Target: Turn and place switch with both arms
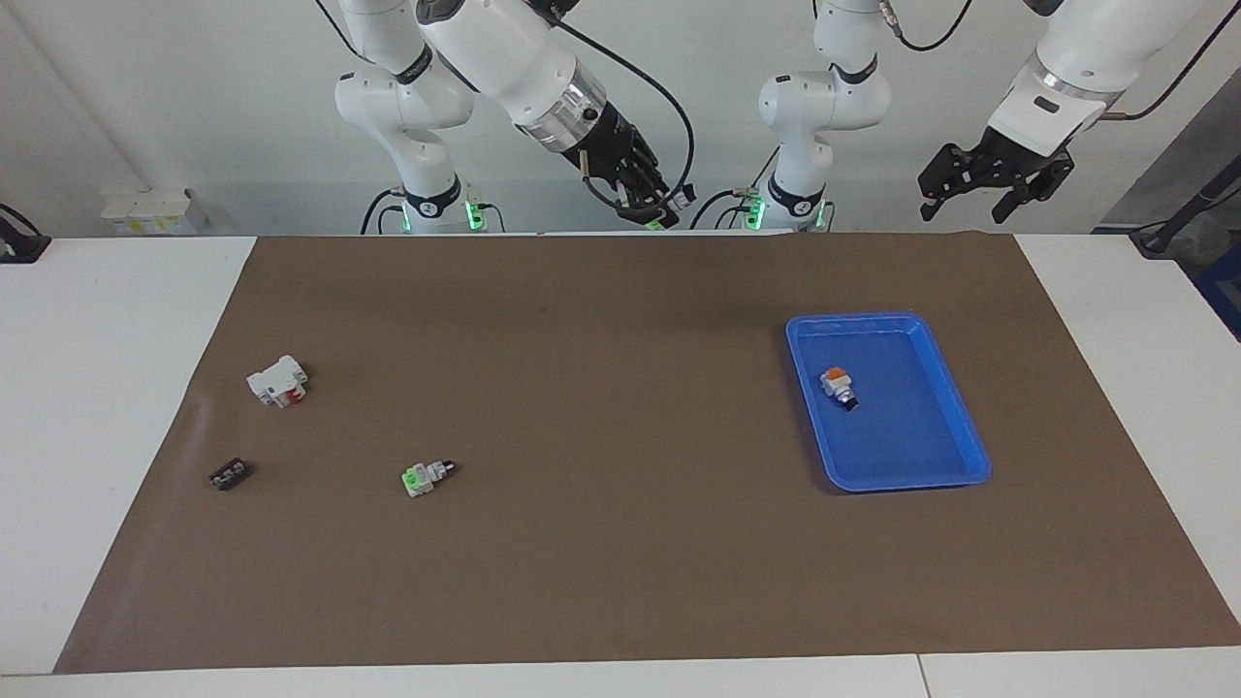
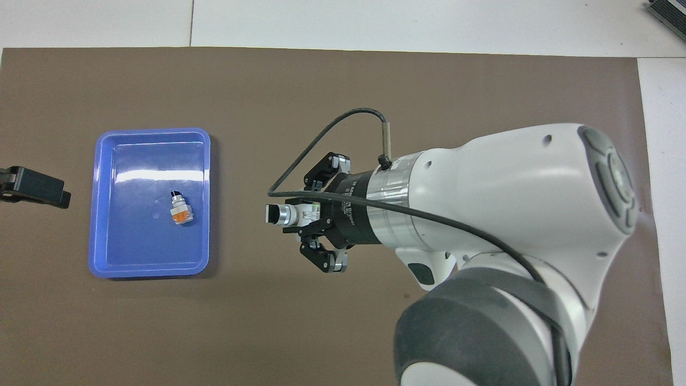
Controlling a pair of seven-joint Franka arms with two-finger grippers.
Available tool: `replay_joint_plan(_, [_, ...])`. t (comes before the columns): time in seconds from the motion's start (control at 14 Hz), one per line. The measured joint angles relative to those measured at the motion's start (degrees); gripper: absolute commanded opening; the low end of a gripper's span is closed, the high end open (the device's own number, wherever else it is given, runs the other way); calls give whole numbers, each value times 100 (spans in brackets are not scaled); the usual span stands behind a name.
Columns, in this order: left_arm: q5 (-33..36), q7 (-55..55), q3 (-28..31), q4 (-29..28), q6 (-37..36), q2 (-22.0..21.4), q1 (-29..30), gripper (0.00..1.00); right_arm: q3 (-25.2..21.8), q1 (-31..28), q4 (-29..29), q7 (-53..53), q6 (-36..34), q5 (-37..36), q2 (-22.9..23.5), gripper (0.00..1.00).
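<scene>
Plainly, with the right tool (image 2: 300,214) clamped on the switch (image 2: 292,214), silver-and-black tip jutting ahead of its fingers above the brown mat (image 1: 620,543), the handover wanted the waiting left tool (image 1: 994,179), jaws spread, to take that free tip squarely.

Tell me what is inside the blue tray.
Inside the blue tray lies one orange-topped switch on its side, its black tip pointing away from the robots. The remaining floor is bare blue. Nothing covers the tray in either view.
</scene>
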Motion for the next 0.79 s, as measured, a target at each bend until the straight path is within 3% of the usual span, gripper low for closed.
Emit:
replay_joint_plan(0.21, [-826,-144,-27,5,1,-8,-36,100,12,329,-1,6,13,-28,5,0])
replay_joint_plan(0.29, [-1002,-231,-26,5,2,-8,-51,89,13,332,0,4,-54,-64,5,0])
replay_joint_plan(0.43, [-1400,-295,-24,5,3,-9,-65,78,13,330,0,2,-129,-159,5,0])
replay_joint_plan(0.72, [-2329,-341,8,-1,-6,-18,-66,75,13,331,1,-1,-138,-182,5,0])
replay_joint_plan(0.79, [-2492,-354,5,-20,-42,-21,-68,68,13,331,1,-1,-139,-184,5,0])
